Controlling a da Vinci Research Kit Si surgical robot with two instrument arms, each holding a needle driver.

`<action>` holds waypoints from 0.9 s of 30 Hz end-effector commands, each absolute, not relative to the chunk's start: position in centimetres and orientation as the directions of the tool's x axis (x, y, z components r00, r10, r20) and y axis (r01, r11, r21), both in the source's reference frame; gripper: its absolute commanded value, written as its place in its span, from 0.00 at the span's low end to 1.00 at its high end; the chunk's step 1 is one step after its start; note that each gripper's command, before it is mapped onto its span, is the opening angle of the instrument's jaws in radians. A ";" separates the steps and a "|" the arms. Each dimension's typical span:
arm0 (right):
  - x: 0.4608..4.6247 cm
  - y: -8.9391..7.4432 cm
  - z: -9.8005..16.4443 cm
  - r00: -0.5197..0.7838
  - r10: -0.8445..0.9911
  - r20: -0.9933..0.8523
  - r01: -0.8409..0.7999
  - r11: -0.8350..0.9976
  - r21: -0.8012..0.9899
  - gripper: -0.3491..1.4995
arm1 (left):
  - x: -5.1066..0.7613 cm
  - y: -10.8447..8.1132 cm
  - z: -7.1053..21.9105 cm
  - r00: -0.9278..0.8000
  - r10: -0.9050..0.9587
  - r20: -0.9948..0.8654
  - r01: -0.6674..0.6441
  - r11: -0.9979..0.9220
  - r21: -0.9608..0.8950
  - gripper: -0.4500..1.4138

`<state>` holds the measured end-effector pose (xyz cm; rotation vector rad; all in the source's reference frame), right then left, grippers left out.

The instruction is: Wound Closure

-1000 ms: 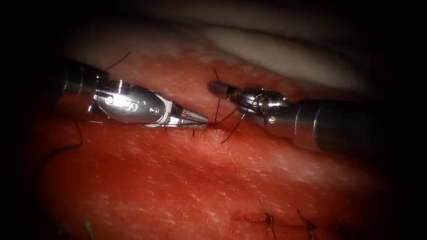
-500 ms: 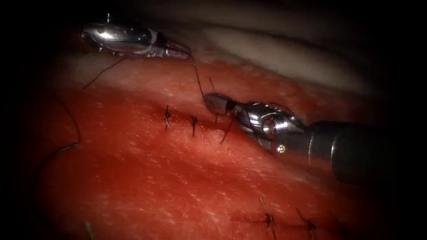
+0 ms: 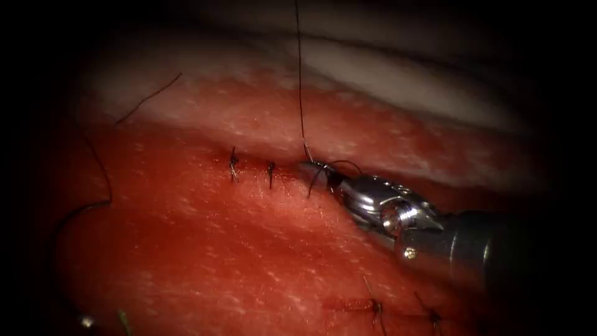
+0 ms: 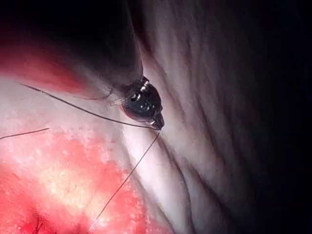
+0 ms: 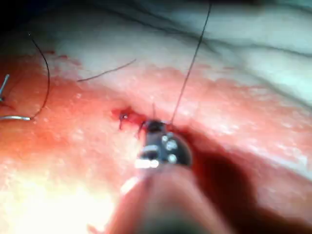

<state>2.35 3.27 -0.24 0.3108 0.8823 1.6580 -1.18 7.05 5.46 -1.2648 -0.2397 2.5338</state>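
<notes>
1. Two tools showed: the right tool [image 3: 311,167] and the left tool [image 4: 157,124].
2. One tissue [image 3: 249,249] lay below.
3. Four finished stitches [image 3: 233,165] were visible, perhaps more in the dark edge.
4. One taut thread [image 3: 300,93] rose upward.

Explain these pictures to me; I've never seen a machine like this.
This is a surgical practice robot with two thin arms, each ending in small jaws. One picture looks down from an endoscope; the others come from cameras near each wrist. The red surface is pork tissue with a cut, partly closed by stitches. The right tool sits at the cut, jaws shut on the thread. The left tool grips that thread, stretched taut. A silvery curve, probably the needle, lies free on the tissue.
</notes>
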 end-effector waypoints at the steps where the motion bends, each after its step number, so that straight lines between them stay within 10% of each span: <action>1: 2.45 3.3 -0.2 -0.293 0.923 -0.250 -0.720 -0.040 0.693 0.00 | -1.28 7.1 5.6 -0.568 0.339 -0.749 -0.190 -0.940 -0.282 0.05; 27: 2.31 3.0 -0.5 -0.170 0.864 -0.474 -0.734 0.210 0.645 0.00 | -1.51 8.0 6.2 -0.665 0.286 -0.690 -0.226 -0.957 -0.179 0.05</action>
